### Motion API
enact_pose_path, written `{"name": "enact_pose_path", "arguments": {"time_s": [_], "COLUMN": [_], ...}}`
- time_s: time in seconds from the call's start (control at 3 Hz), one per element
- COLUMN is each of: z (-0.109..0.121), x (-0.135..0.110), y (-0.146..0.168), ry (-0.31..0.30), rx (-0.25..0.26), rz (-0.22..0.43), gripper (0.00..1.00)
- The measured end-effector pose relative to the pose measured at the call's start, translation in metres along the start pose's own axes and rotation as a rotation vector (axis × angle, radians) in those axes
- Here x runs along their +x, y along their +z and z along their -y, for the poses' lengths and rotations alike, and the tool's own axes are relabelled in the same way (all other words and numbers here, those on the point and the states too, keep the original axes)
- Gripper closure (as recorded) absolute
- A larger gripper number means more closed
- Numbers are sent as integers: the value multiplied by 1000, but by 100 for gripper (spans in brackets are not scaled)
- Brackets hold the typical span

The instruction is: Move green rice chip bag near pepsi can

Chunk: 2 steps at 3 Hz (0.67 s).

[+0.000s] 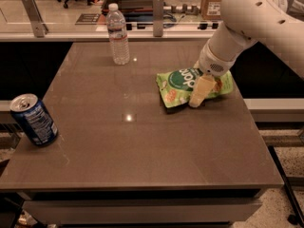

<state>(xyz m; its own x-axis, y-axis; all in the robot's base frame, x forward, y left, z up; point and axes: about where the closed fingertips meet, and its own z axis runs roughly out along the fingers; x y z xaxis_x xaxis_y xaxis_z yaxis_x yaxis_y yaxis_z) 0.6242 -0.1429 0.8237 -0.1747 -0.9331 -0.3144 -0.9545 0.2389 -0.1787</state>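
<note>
The green rice chip bag lies flat on the brown table, right of centre towards the back. My gripper comes down from the white arm at the upper right and rests on the bag's right half, at its near edge. The pepsi can stands upright at the table's front left edge, far from the bag.
A clear plastic water bottle stands upright at the back of the table, left of the bag. A rail with metal posts runs behind the table. The table's right edge is close to the bag.
</note>
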Motion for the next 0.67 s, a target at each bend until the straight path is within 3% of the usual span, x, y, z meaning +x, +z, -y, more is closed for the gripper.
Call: {"name": "enact_pose_path", "arguments": {"time_s": [0.67], "z": [1], "x": [-2], "y": [-5], "ry": [0], "rx": [-1], "rz": [0], "gripper": [88]}}
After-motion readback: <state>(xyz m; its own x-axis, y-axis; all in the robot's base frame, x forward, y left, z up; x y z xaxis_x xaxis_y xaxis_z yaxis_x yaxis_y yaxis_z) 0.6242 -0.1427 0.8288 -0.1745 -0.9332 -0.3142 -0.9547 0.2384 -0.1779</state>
